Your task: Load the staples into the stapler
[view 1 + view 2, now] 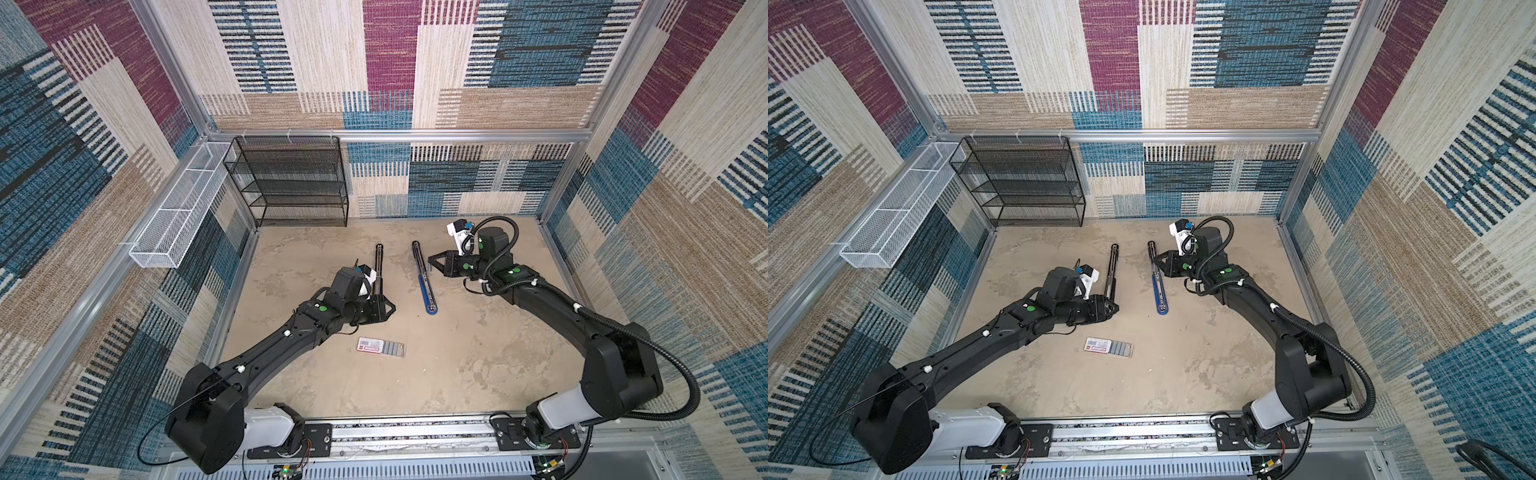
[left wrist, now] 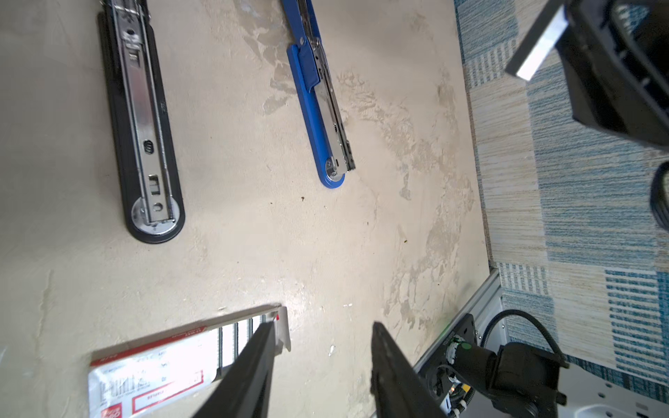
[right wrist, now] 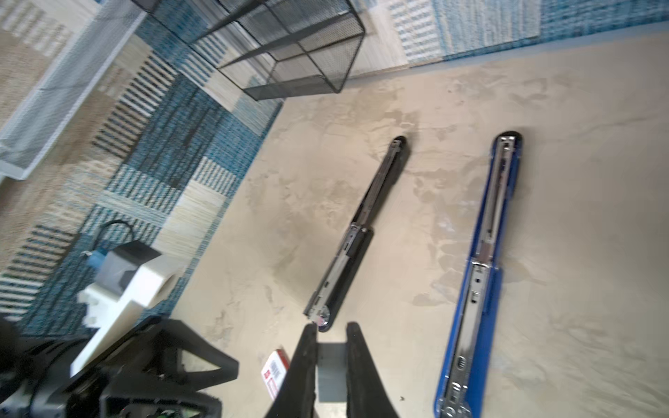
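Judging from both top views, loading has barely begun. The black stapler (image 1: 379, 266) and blue stapler (image 1: 426, 286) lie swung open on the table (image 1: 478, 353). The remaining staples (image 1: 388, 348) sit in their tray against the box (image 1: 370, 345). The left gripper (image 1: 390, 308) hovers beside the black stapler's near end, with the staples near its jaws on the robot's side. The right gripper (image 1: 430, 259) hangs just beside the blue stapler's middle, jaws pointing at it, and a strip of staples is held in them. I judge that seating the held strip in a channel and closing the stapler both remain. A shelf (image 1: 291, 183) stands at the far wall and a basket hangs along the left wall, well clear of both jaws.

In the left wrist view the jaws stand moderately apart and empty. One finger (image 2: 260, 347) overlaps the staples (image 2: 235, 336); whether they touch I cannot tell. Both staplers lie ahead of the jaws with bare table between. Neither channel shows a strip, as far as I can tell.

The right wrist view is blurred. The jaws are narrow with a grey staple strip gripped between them. Nothing blocks either reach. The flat strips, low in their tray, look awkward to pinch.
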